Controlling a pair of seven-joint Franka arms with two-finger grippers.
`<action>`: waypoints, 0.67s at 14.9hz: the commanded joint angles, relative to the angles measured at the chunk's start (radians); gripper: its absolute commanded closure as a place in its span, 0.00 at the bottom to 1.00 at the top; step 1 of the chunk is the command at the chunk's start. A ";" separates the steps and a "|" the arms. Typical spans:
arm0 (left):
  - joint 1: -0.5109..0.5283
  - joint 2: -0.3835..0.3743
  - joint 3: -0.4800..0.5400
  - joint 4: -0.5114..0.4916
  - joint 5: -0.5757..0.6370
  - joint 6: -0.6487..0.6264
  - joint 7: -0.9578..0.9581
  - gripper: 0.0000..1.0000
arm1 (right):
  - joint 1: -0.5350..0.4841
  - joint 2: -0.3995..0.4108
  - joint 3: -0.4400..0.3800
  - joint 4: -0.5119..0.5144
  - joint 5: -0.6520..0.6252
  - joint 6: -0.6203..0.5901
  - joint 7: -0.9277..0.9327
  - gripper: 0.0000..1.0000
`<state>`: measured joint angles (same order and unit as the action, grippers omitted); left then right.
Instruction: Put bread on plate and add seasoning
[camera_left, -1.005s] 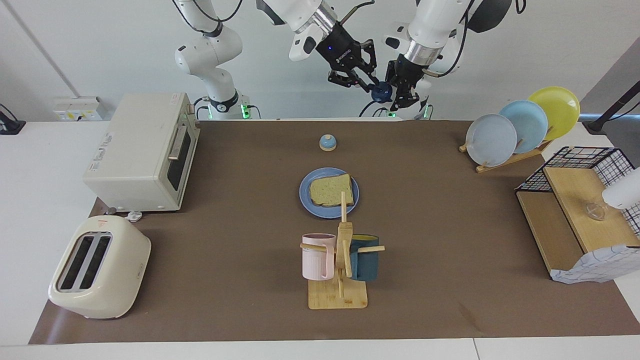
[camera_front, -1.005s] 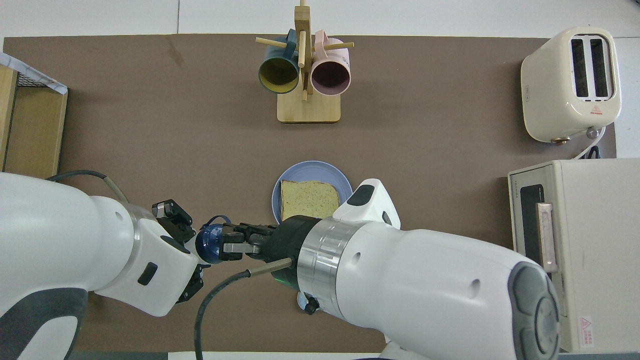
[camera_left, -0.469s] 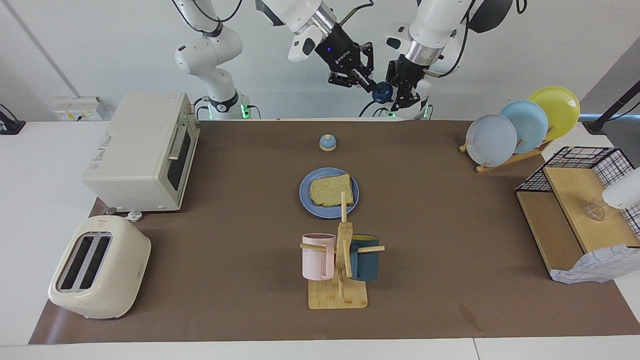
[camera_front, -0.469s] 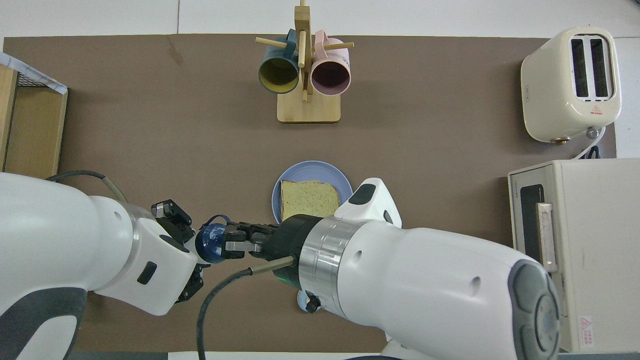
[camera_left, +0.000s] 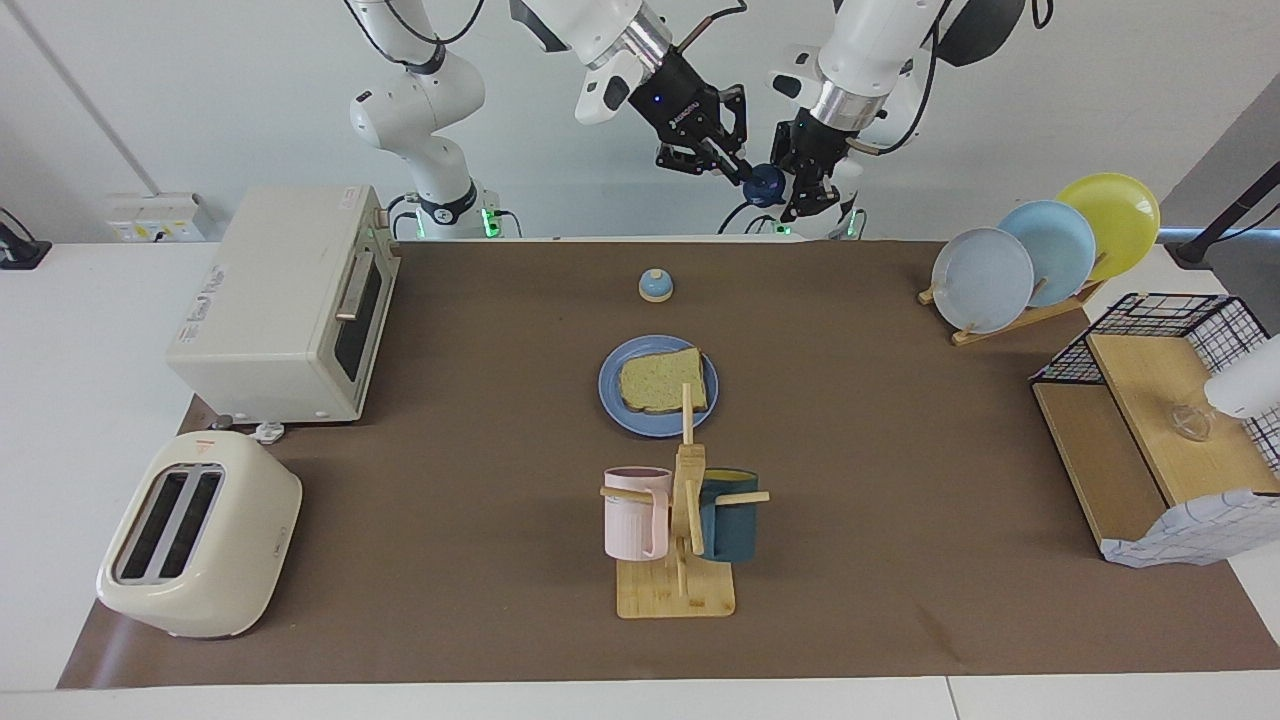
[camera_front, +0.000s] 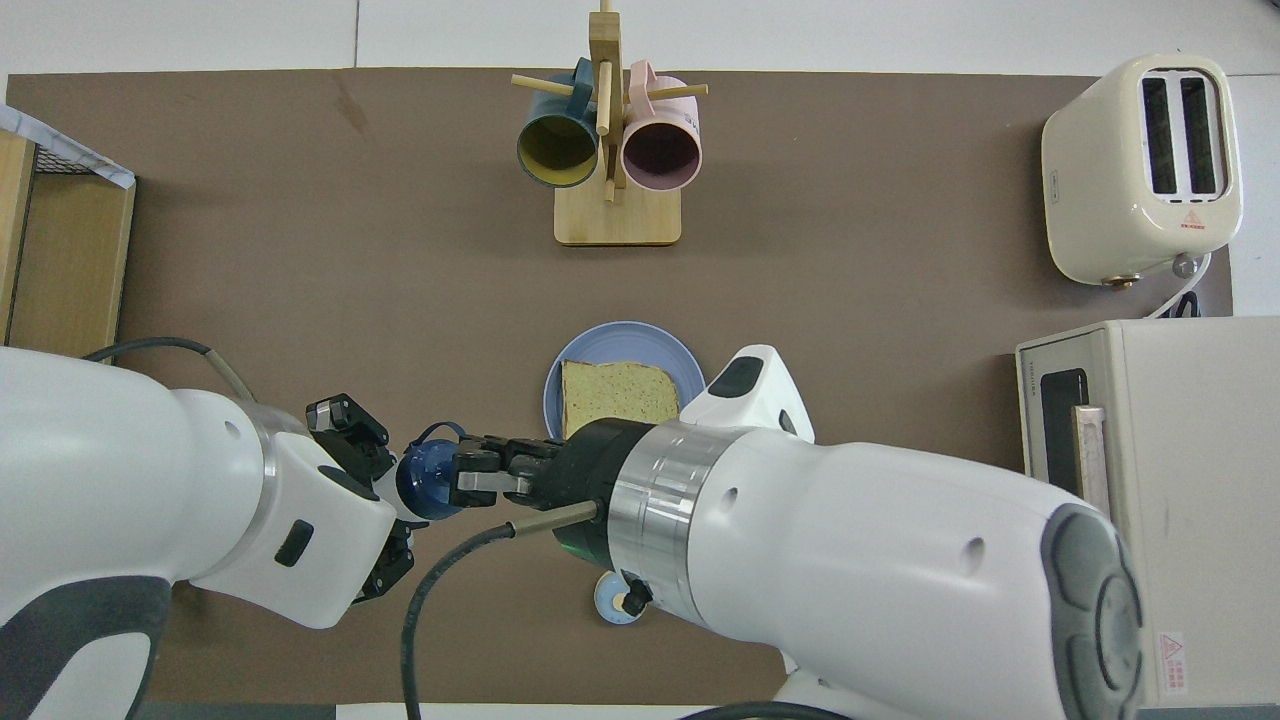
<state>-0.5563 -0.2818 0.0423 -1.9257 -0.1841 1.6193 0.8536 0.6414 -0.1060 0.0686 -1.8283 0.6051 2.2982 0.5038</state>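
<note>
Both grippers are clamped on the seasoning (camera_left: 765, 184), raised in the air over the robots' edge of the table (camera_left: 900, 420): the left gripper (camera_left: 797, 180) has its jaws closed on the bottle's body, which it mostly hides, and the right gripper (camera_left: 741, 172) has its fingertips pinched on the dark blue cap. In the overhead view the cap (camera_front: 428, 482) shows between the two grippers, the left gripper (camera_front: 385, 480) coming in from one side and the right gripper (camera_front: 478, 478) from the other.

Of the big things, the cream toaster oven (camera_left: 285, 305) and the cream toaster (camera_left: 198, 535) stand at the right arm's end of the table, while the plate rack (camera_left: 1040, 250) with its pale, light-blue and yellow plates and the wire basket shelf (camera_left: 1160, 420) stand at the left arm's end. A mug tree (camera_left: 683, 530) with a pink and a dark teal mug stands mid-table, farther from the robots than the plate (camera_left: 612, 390). That blue plate lies flat in the middle, and the bread (camera_left: 661, 381) lies on it. A small blue-topped bell (camera_left: 655, 285) sits nearer to the robots than the plate.
</note>
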 joint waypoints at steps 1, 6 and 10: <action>-0.005 -0.033 0.002 -0.036 -0.005 -0.010 -0.005 0.64 | -0.055 0.029 0.002 0.079 -0.021 -0.043 0.031 1.00; -0.005 -0.037 0.002 -0.039 -0.005 -0.013 -0.005 0.67 | -0.062 0.031 0.002 0.087 -0.022 -0.049 0.027 1.00; -0.005 -0.037 0.002 -0.039 -0.005 -0.018 -0.007 0.68 | -0.062 0.031 0.002 0.087 -0.022 -0.048 0.024 1.00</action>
<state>-0.5567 -0.2818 0.0398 -1.9195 -0.1896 1.6330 0.8430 0.6197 -0.0875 0.0700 -1.7865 0.6052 2.2457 0.5039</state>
